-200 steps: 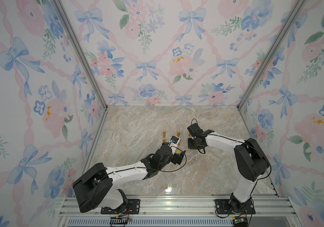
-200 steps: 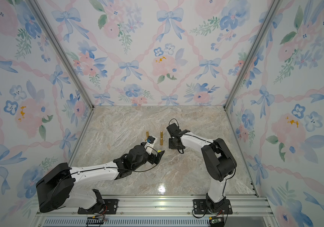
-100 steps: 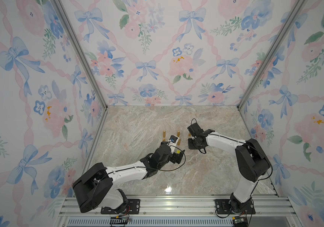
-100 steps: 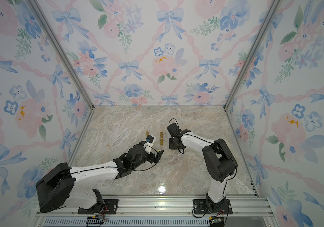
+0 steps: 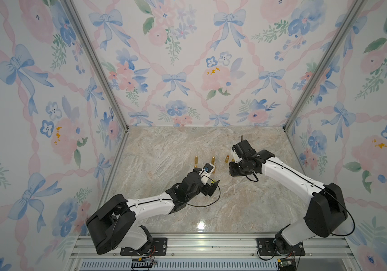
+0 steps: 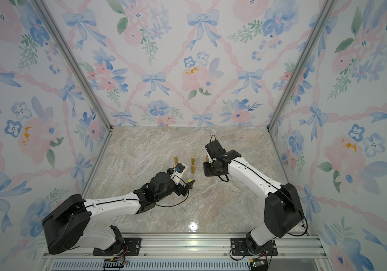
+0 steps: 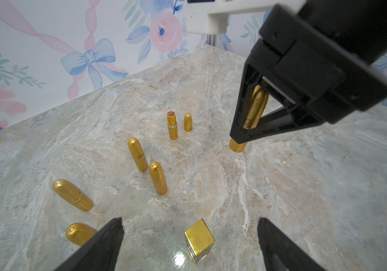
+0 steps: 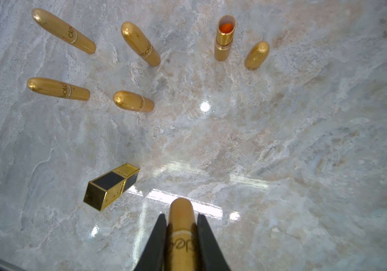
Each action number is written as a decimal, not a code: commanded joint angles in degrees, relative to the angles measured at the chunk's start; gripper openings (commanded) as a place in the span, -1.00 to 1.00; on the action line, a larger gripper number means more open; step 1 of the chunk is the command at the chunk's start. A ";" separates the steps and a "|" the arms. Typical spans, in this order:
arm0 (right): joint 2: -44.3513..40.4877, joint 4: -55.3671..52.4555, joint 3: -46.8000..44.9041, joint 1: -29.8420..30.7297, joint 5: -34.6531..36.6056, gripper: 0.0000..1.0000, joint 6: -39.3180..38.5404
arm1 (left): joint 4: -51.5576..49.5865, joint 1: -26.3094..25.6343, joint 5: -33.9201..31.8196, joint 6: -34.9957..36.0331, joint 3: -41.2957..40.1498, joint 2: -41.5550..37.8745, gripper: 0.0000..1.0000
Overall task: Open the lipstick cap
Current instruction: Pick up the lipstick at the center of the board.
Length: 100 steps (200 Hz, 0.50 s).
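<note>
I'm seeing the right gripper (image 8: 182, 219) clamping tight on a gold lipstick (image 8: 180, 208), pinching it around the seam. Its cap (image 7: 257, 103) is on, with the rounded end pointing up into the gripper frame and the base poking out below the fingertips. The base is hanging clear of the bench (image 5: 164, 145) surface, and it's not touching. In both top views the held one is sitting about mid-bench, a bit toward the right edge.

I'm reading the left gripper (image 7: 189, 220) as hanging wide open and gripping nothing. In the left wrist view, a square lipstick (image 8: 110, 187), gold and black, is standing upright below the gap between the fingers (image 7: 98, 248). Neither finger is touching it. It's sitting nearer the front edge than the rest.

I'm counting four closed lipsticks (image 8: 141, 43) standing in a loose two-by-two group, on the left-edge side of the held one. Between that group and the held one, an open lipstick (image 8: 225, 40) is standing with its orange stick showing. Its loose cap (image 8: 257, 55) is standing upright just beside it, not touching.
</note>
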 commanded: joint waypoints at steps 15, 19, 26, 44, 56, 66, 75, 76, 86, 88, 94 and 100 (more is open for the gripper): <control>-3.11 -8.36 3.11 -0.29 -10.26 -0.58 -1.90 | 4.64 0.80 8.52 7.36 -1.51 -0.94 0.69; -3.35 -8.56 3.32 -0.29 -11.10 -0.58 -1.90 | 4.81 0.84 9.23 7.72 -1.55 -0.78 0.67; -3.72 -8.89 3.60 -0.29 -12.44 -0.58 -1.69 | 5.20 0.86 10.32 8.31 -1.42 -0.44 0.63; -4.54 -9.43 4.19 0.00 -15.27 -0.58 -1.55 | 6.76 0.97 12.33 8.89 -1.16 0.85 0.51; -4.90 -9.52 4.23 0.15 -16.98 -0.58 -1.57 | 7.79 0.97 13.59 8.98 -0.76 1.94 0.43; -4.92 -9.64 4.26 0.24 -18.11 -0.58 -1.59 | 8.39 0.97 14.78 9.07 -0.22 2.74 0.36; -5.01 -9.42 4.16 0.31 -18.86 -0.58 -1.32 | 8.82 0.96 16.11 9.15 0.30 3.55 0.28; -5.01 -9.40 4.16 0.32 -18.90 -0.58 -1.30 | 8.86 0.97 16.28 9.20 0.36 3.68 0.27; -5.06 -9.09 4.11 0.41 -19.91 -0.58 -1.07 | 8.91 0.97 17.68 9.41 1.01 4.55 0.21; -5.09 -9.01 4.12 0.41 -20.13 -0.58 -0.99 | 8.90 0.97 17.91 9.48 1.04 4.72 0.20; -5.18 -8.67 4.15 0.48 -20.72 -0.58 -0.82 | 8.89 0.97 18.27 9.64 1.42 5.29 0.17; -5.19 -8.52 4.15 0.61 -21.04 -0.57 -0.65 | 8.94 0.97 18.30 9.63 1.67 5.50 0.11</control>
